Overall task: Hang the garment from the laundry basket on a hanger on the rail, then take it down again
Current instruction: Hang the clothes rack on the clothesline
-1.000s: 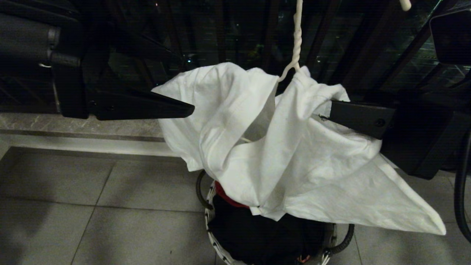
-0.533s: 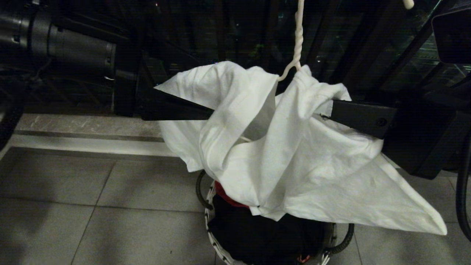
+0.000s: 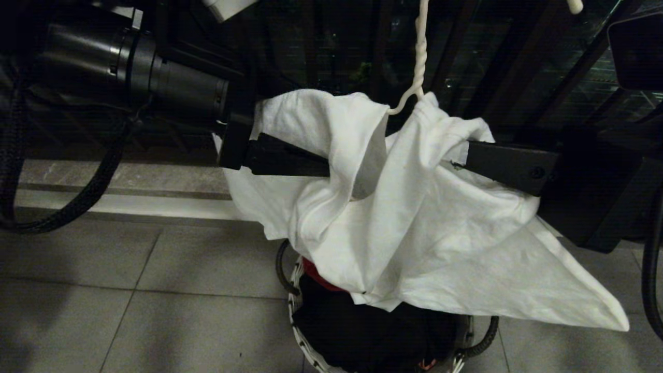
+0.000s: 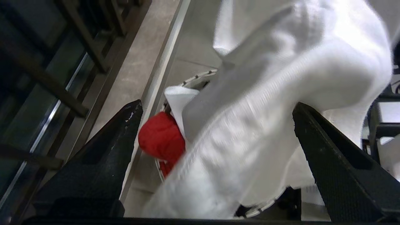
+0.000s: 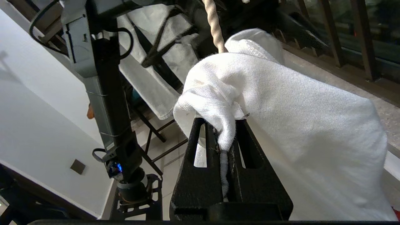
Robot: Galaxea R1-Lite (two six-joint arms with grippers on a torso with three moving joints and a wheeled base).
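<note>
From the left, the left gripper [image 4: 215,131] reaches level into the garment [image 3: 414,228], jaws spread wide with a fold of white cloth between them, apparently the ribbed collar. The garment drapes over the hanger [image 3: 418,57], above the laundry basket [image 3: 300,331]. On the right, the right gripper [image 5: 225,131] is clamped on a bunched edge of the garment.

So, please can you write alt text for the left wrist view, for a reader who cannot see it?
A white T-shirt fills the gap between the open black fingers of the left gripper. Below lie a red cloth, a basket rim and pale floor.
</note>
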